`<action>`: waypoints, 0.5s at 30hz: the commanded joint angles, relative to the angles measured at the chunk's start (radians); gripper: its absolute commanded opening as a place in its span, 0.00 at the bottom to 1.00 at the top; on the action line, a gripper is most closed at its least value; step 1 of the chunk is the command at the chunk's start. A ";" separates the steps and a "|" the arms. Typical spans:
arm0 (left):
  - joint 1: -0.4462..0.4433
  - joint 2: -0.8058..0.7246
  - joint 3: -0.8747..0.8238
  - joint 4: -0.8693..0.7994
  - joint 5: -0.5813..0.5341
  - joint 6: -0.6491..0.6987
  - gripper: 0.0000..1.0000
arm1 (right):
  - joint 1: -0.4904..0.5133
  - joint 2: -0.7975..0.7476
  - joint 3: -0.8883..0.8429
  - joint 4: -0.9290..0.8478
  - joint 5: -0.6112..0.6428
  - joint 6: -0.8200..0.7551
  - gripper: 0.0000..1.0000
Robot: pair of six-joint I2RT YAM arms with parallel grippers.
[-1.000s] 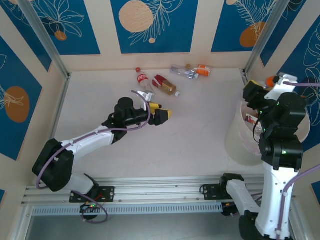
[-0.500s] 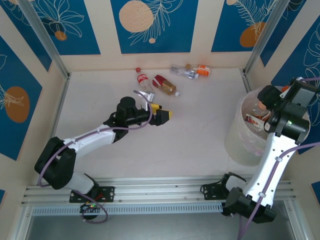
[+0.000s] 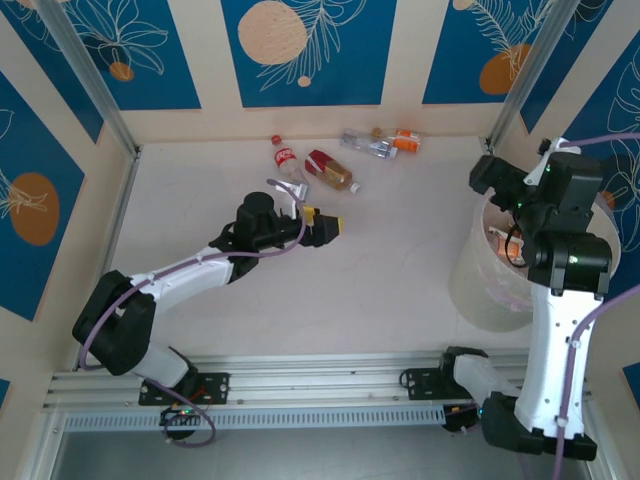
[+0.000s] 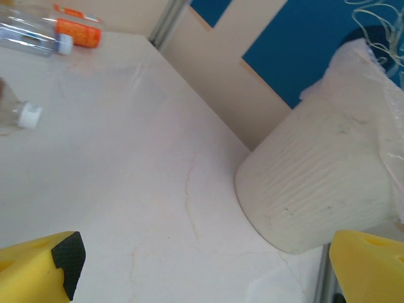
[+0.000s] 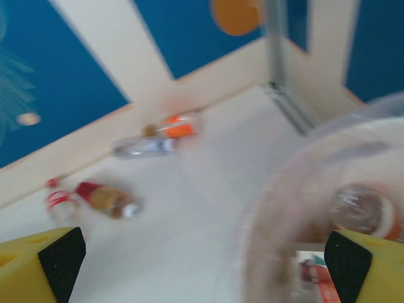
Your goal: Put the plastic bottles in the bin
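right fingers (image 5: 39, 264): swinging back over bin (image 3: 468, 285), opening wide, holding nothing
left fingers (image 4: 36, 268): standing wide open, empty
risk: bottles (image 3: 331, 170) lying bunched; fingers nudging one away

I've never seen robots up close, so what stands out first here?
The big pale bin at the right, bottles inside, with the right arm leaning over it. Then loose bottles scattered by the far wall, the left gripper open just short of them.
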 commanded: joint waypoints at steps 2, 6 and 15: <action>-0.003 -0.015 -0.016 -0.073 -0.184 -0.007 1.00 | 0.117 0.070 0.004 0.112 -0.190 0.010 0.99; 0.001 -0.044 -0.040 -0.146 -0.364 -0.033 1.00 | 0.271 0.169 -0.038 0.237 -0.243 -0.013 0.99; 0.052 -0.094 -0.083 -0.313 -0.567 -0.153 1.00 | 0.460 0.531 0.028 0.341 -0.213 -0.172 0.99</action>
